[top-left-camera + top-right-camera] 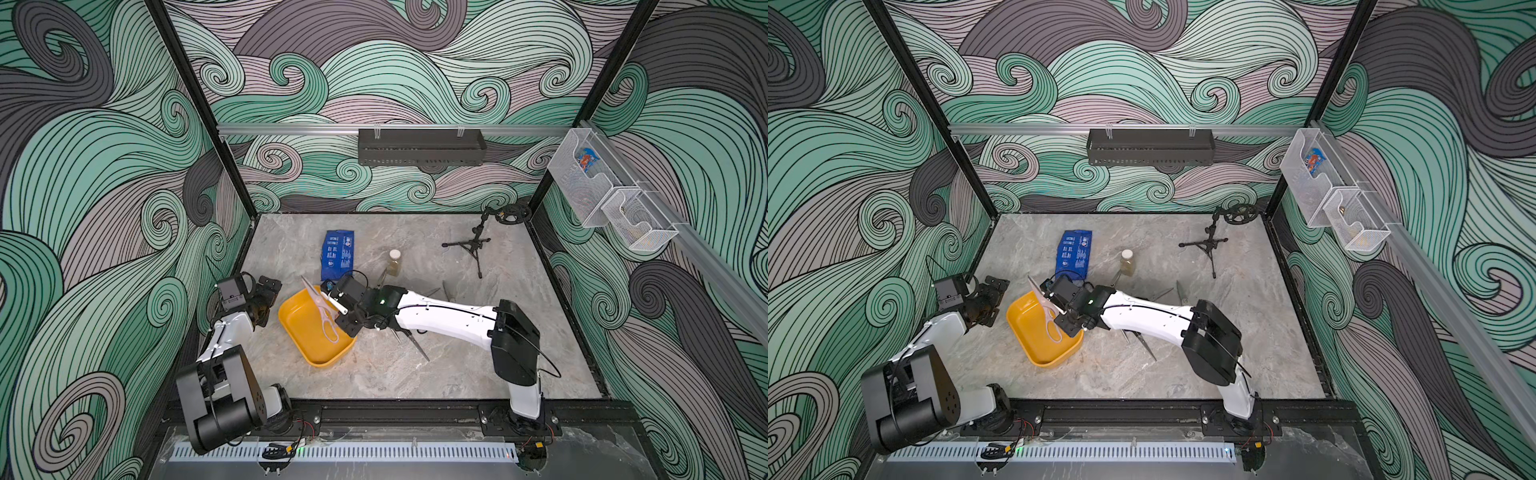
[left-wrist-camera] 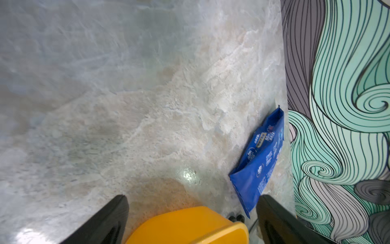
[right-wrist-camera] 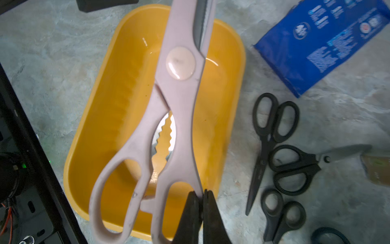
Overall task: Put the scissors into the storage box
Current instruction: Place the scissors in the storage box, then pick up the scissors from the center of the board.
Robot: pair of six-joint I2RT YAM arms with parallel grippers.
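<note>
The right tool (image 3: 201, 196), clamped on a handle loop of the pale pink kitchen shears (image 3: 179, 84) hanging over the yellow storage box (image 3: 109, 109), should lower them lengthwise and flat before letting go, so the blades clear its rim.

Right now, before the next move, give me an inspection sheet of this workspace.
Surface: grey marble-look tabletop.
Job's things: pinkish shears held over the yellow storage box, nothing else seen in it; black-handled scissors lie on the tabletop beside it.
Clutter: blue packet, capped bottle, black mini tripod.
Grippers: right gripper shut on the shears' handle; left gripper open, empty, beside the box.
Cables: black cable loops off the right arm's elbow.
Surroundings: wave-patterned walls; black perforated bin and white mesh baskets on the rails.
</note>
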